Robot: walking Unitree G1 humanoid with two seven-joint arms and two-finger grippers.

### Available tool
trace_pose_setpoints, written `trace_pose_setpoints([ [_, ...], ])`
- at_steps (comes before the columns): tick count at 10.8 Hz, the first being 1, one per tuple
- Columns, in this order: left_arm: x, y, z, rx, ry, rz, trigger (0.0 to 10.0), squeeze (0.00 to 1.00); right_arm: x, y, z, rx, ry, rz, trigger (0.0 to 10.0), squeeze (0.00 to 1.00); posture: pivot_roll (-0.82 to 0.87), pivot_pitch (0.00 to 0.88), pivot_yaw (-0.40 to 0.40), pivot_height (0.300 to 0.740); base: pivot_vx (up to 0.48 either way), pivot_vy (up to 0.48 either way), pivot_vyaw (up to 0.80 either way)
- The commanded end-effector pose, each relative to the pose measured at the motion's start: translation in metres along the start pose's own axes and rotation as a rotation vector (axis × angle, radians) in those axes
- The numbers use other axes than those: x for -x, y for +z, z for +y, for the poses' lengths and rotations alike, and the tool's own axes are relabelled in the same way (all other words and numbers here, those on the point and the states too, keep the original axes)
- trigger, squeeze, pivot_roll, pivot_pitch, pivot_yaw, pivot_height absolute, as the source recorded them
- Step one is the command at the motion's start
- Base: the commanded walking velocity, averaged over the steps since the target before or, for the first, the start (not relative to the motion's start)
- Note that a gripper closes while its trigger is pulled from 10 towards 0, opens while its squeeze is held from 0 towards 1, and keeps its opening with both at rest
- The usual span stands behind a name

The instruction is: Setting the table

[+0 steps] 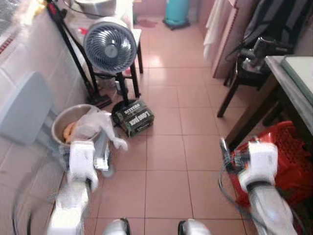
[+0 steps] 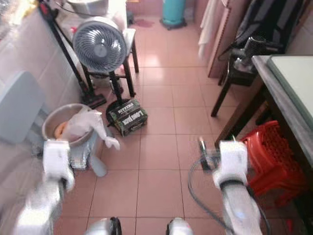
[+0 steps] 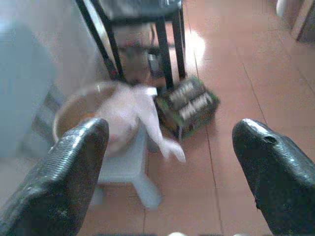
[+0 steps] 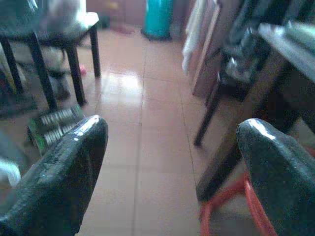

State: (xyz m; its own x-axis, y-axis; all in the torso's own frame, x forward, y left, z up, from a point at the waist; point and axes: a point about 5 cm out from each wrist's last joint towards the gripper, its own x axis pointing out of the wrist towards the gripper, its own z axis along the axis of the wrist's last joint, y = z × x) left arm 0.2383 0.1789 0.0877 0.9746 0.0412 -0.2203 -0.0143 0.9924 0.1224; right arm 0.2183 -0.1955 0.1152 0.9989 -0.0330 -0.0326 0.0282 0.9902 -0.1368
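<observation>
**Approaching the table with both grippers empty**

Walking across the tiled floor (image 1: 166, 147), the robot carries both arms forward and low, a carriage that likely serves balance and readiness, since neither holds anything. The left gripper (image 3: 167, 162) has its fingers spread wide apart with nothing between them; the right gripper (image 4: 172, 167) is likewise spread and empty. Both head views are blurred, consistent with motion.

The table (image 1: 293, 83) stands at the robot's right, to the right of the right gripper. Its long edge runs away from the robot toward the far wall, so its long axis lies roughly along the line of travel. A flat white board with a green edge lies on its top. A red stool (image 1: 279, 156) sits tucked at its near leg, probably stored out of the walkway.

At the left wall, a fan (image 1: 110, 46) faces the room, and a bowl (image 1: 66, 122) with a white bag draped over it rests on a small stand, just beside a dark box (image 1: 133, 116). No tableware is identifiable, so the task appears to be at an early stage.
</observation>
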Motion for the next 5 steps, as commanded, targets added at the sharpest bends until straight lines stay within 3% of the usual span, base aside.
trace_pose_setpoints([
  [1,-0.006,-0.006,0.001,-0.018,-0.002,0.008,10.0,0.00,-0.001,-0.005,0.005,-0.002,0.028,0.011,10.0,0.00,-0.13,0.165,0.064,0.740,0.000,0.000,0.00],
  [3,-0.021,0.009,-0.007,0.005,-0.024,-0.027,10.0,0.00,-0.003,0.002,0.002,0.016,0.055,-0.009,10.0,0.00,-0.17,0.113,0.073,0.740,0.000,0.000,0.00],
  [4,-0.022,-0.004,-0.012,-0.009,-0.039,-0.006,10.0,0.00,0.002,-0.006,0.000,0.059,0.037,-0.001,10.0,0.00,-0.18,0.084,0.059,0.740,0.000,0.000,0.00],
  [5,-0.018,-0.003,-0.008,0.017,0.011,-0.013,10.0,0.00,0.005,-0.003,-0.003,0.010,-0.003,0.005,10.0,0.00,-0.15,0.095,0.065,0.740,0.000,0.000,0.00],
])
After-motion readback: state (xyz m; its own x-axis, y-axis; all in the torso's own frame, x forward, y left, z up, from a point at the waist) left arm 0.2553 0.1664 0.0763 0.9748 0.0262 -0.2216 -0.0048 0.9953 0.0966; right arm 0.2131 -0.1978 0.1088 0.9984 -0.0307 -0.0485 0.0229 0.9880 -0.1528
